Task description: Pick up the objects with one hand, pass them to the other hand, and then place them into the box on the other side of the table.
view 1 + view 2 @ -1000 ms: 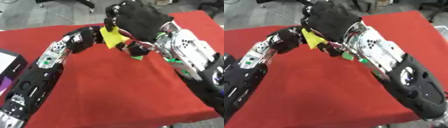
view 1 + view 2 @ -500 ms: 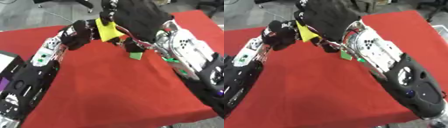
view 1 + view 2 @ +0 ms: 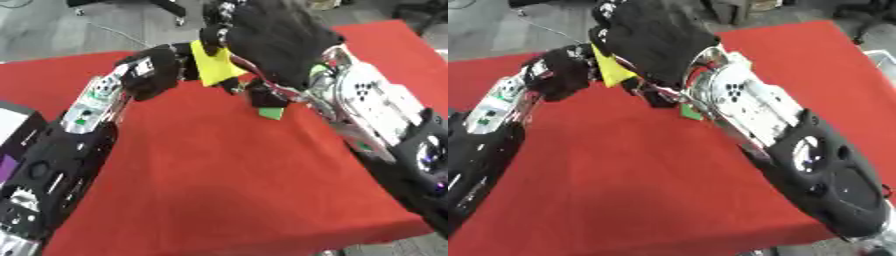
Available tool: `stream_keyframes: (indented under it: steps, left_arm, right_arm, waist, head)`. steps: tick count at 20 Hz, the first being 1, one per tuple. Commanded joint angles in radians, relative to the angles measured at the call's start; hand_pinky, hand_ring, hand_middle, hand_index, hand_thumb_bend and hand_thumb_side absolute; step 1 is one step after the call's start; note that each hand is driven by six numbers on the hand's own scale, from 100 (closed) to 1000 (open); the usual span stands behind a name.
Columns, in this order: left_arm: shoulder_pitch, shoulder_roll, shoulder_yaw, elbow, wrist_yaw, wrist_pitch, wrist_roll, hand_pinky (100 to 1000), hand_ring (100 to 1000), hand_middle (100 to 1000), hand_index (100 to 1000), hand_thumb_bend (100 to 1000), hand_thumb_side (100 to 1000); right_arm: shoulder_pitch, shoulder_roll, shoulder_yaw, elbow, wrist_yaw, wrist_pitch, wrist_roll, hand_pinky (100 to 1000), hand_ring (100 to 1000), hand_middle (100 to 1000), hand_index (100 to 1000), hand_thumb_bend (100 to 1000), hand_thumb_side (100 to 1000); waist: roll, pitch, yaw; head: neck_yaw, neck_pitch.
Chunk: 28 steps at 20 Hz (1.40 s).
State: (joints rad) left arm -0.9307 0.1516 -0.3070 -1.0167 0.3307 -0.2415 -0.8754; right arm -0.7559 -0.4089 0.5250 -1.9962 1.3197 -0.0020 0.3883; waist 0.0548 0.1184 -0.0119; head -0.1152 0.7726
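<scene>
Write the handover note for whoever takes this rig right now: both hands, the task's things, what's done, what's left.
Right hand: raised over the red tablecloth, curled on the flat yellow piece.
Left hand: closed in against the yellow piece's left side; its hold cannot be seen.
Small green block: just under the right hand; whether it rests on the cloth is unclear.
Done: yellow piece lifted, hands brought together.
Left: complete the pass, then place the piece in the box; only a black-and-white box corner shows at the left edge.

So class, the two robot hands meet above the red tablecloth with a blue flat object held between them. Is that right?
Not quite: the flat object is yellow, not blue, as the left eye view shows. The rest stands: the left robot hand and right robot hand meet over the red tablecloth.
</scene>
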Motion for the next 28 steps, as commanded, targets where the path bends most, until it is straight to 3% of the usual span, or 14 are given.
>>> stream_keyframes:
  steps: [1, 8, 13, 19, 28]
  left_arm:
    - [-0.018, 0.0, 0.02, 0.038, -0.054, -0.094, -0.032, 799, 734, 695, 819, 667, 801]
    - [-0.018, -0.006, 0.058, 0.138, -0.141, -0.202, -0.032, 797, 732, 691, 819, 676, 798]
    - [-0.024, -0.017, 0.083, 0.165, -0.159, -0.225, -0.032, 799, 739, 701, 819, 689, 799]
    - [-0.037, -0.036, 0.086, 0.127, -0.112, -0.177, -0.032, 801, 741, 704, 818, 698, 804]
    - [-0.042, -0.05, 0.084, 0.019, -0.002, -0.024, -0.032, 803, 743, 704, 813, 701, 800]
  right_arm:
    - [-0.015, -0.008, -0.012, -0.004, 0.008, -0.001, -0.001, 100, 719, 478, 544, 337, 100]
    - [-0.016, -0.01, -0.014, -0.004, 0.005, -0.004, 0.0, 100, 720, 479, 545, 333, 100]
    - [-0.018, -0.009, -0.017, -0.004, 0.0, -0.006, -0.003, 100, 716, 477, 543, 324, 100]
    - [-0.021, -0.007, -0.022, -0.004, -0.016, -0.01, -0.013, 100, 713, 475, 541, 318, 100]
    - [-0.016, -0.002, -0.008, -0.004, -0.024, 0.008, -0.032, 100, 704, 467, 534, 303, 100]
  waist:
    - [-0.002, -0.014, 0.0]
    - [-0.003, -0.016, 0.0]
    - [-0.004, -0.016, 0.0]
    - [-0.007, -0.015, -0.002]
    - [-0.01, -0.011, -0.006]
  head:
    - [0.004, -0.003]
    - [0.004, -0.003]
    - [0.004, -0.003]
    - [0.008, -0.003]
    - [0.012, -0.003]
